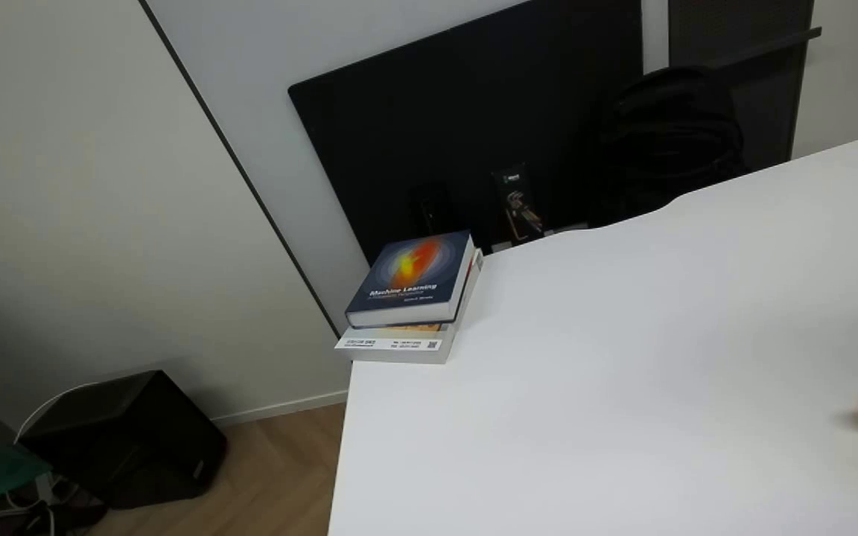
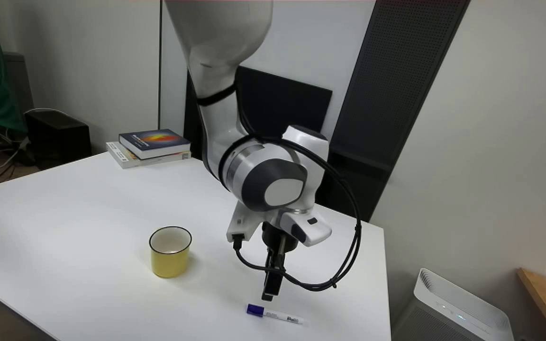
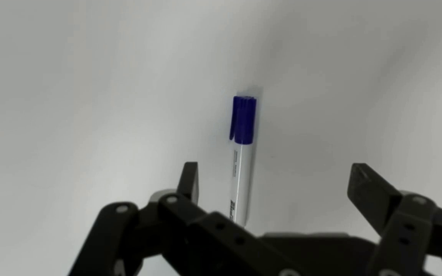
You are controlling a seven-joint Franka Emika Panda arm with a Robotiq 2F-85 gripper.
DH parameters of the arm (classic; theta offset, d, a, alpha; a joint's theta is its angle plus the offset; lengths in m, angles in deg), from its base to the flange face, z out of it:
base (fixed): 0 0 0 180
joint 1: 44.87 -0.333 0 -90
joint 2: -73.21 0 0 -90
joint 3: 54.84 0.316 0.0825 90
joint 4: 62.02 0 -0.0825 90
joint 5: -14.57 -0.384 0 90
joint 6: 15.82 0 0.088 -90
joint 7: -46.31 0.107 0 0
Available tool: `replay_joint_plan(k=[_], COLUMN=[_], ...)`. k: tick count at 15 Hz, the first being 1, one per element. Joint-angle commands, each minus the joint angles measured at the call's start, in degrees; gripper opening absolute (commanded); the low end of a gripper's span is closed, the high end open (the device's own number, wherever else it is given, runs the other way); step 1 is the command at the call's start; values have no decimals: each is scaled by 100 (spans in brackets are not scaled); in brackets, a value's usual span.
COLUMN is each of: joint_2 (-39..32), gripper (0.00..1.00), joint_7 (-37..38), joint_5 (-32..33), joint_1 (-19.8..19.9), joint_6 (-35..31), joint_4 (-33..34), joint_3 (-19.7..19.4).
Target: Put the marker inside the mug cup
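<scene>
Panda arm (image 2: pixel 222 122) was mostly glossy white with dark grey trim (image 2: pixel 256 187), loopy black cabling (image 2: pixel 358 228) and a screw-studded black Robotiq gripper (image 3: pixel 274 174).

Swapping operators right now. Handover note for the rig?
Gripper: open, holding nothing, poised over the table near the marker.
marker: capped, lying on the table; in the wrist view it shows in the open gap, off-centre.
mug: yellow, upright on the same table, apart from the marker.
Done: lined up roughly; no grasp yet.
Left: grip, lift, drop into the mug.
</scene>
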Motion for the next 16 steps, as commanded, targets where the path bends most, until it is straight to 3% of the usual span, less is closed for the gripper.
replay_joint_plan(k=[1, 16], joint_2=[-257, -1089], gripper=[100, 100], joint_7=[-122, -718], joint_5=[-222, -790], joint_1=[33, 283], joint_6=[-230, -1008], joint_4=[-60, 155], joint_3=[-43, 454])
